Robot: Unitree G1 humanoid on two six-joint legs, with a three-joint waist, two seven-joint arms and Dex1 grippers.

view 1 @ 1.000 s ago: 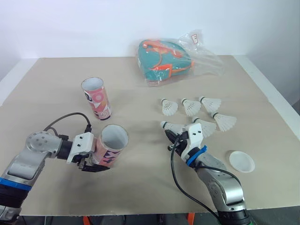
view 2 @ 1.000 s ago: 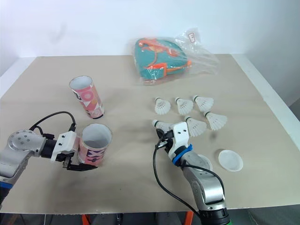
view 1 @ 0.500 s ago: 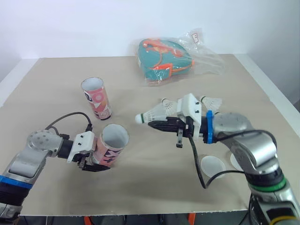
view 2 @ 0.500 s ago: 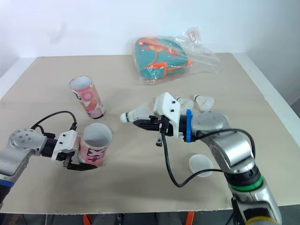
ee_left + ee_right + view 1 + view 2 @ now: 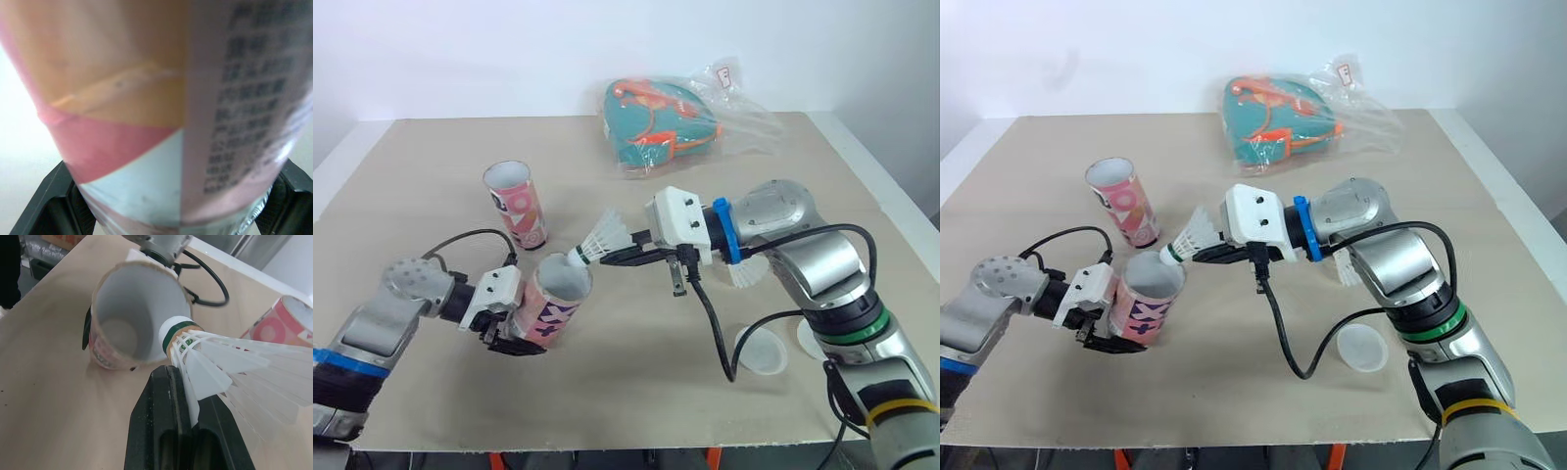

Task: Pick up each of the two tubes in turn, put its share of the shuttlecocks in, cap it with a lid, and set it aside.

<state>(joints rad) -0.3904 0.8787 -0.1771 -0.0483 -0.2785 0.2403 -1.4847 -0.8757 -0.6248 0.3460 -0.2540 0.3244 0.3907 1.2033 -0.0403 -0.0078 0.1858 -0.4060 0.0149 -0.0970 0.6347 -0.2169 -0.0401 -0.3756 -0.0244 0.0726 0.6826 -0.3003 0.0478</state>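
My left gripper [image 5: 521,339] is shut on a pink patterned tube [image 5: 554,302], held tilted with its open mouth facing up and to the right. In the left wrist view the tube [image 5: 171,112] sits between both black fingers [image 5: 44,205]. My right gripper [image 5: 608,259] is shut on a white shuttlecock [image 5: 601,237], whose cork tip is at the rim of the tube's mouth [image 5: 132,318]. The second tube [image 5: 516,204] stands upright behind. A white lid [image 5: 761,350] lies flat below my right arm. More shuttlecocks [image 5: 745,275] lie partly hidden behind that arm.
A teal and orange bag in clear plastic [image 5: 658,125] lies at the back of the beige table [image 5: 431,157]. Part of a second lid [image 5: 806,334] peeks out beside my right forearm. A black cable hangs from my right wrist over the table.
My right gripper has carried a shuttlecock up from the table and leftward to the held tube's mouth. The left gripper keeps the tube, tilted slightly more to the right.
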